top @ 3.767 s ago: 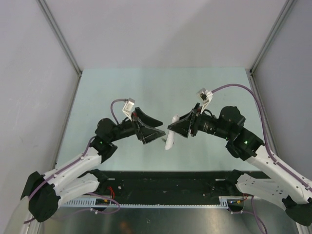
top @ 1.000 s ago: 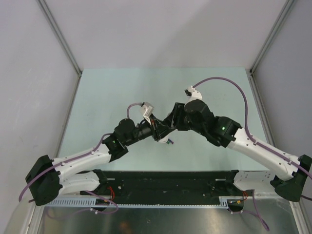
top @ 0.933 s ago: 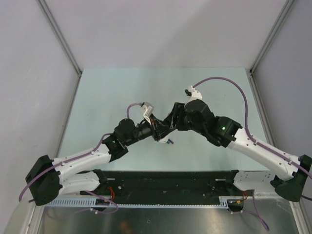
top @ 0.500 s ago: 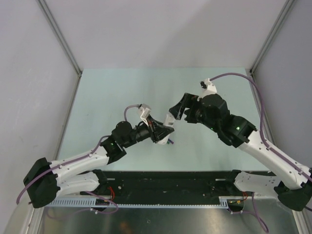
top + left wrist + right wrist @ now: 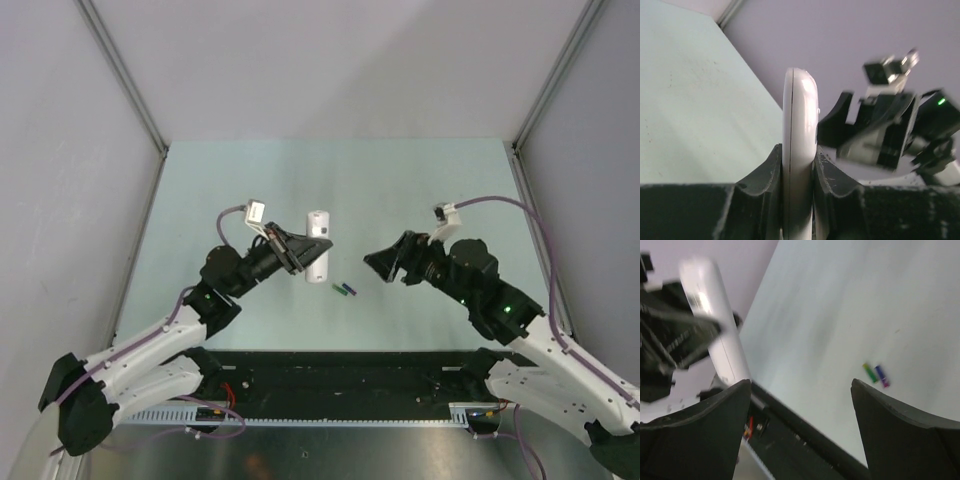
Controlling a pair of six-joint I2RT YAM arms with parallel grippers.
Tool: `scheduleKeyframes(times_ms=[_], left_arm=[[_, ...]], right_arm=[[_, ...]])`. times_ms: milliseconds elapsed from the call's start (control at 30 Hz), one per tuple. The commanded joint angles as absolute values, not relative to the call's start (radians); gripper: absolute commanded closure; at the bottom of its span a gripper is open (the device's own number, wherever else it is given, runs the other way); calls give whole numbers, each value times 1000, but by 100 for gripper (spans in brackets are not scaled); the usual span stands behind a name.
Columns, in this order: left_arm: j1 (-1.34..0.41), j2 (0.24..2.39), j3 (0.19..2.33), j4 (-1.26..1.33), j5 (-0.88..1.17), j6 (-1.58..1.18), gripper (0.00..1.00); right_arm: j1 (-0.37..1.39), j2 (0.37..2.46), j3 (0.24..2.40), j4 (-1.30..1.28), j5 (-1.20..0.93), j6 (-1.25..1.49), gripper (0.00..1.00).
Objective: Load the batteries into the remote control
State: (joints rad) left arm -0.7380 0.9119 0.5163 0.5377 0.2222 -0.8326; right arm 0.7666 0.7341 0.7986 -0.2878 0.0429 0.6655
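White remote control [image 5: 317,228] clamped edgewise in left tool [image 5: 308,262]; long axis runs out past fingertips, away from arm bases. Right tool [image 5: 388,263] spread wide, grasping nothing. Batteries [image 5: 344,289], green touching or just beside purple, lie loose on tabletop [image 5: 430,190] between both tools. In right wrist view they lie ahead of and below right tool, off-centre, nearer one finger. Long axes parallel, slanted across its gap. Judgement: right tool is free arm for pickup; needs descent and recentring. Compartment face not discernible.
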Motion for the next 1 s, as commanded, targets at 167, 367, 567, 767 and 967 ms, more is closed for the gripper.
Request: scheduleKeyframes(times_ms=[167, 367, 567, 767, 967], left_arm=[[-701, 910, 578, 615, 291, -1023, 100], [-709, 949, 561, 679, 322, -1061, 100], [-727, 973, 558, 699, 322, -1077, 100], [-741, 989, 564, 710, 319, -1072, 100], [-764, 1011, 572, 718, 324, -1077, 100]], right_arm=[[744, 773, 585, 283, -402, 892, 9], [750, 868, 548, 521, -419, 966, 10], [761, 974, 555, 597, -422, 969, 26], [773, 1035, 555, 669, -446, 992, 30], [773, 1081, 560, 735, -471, 1005, 51]])
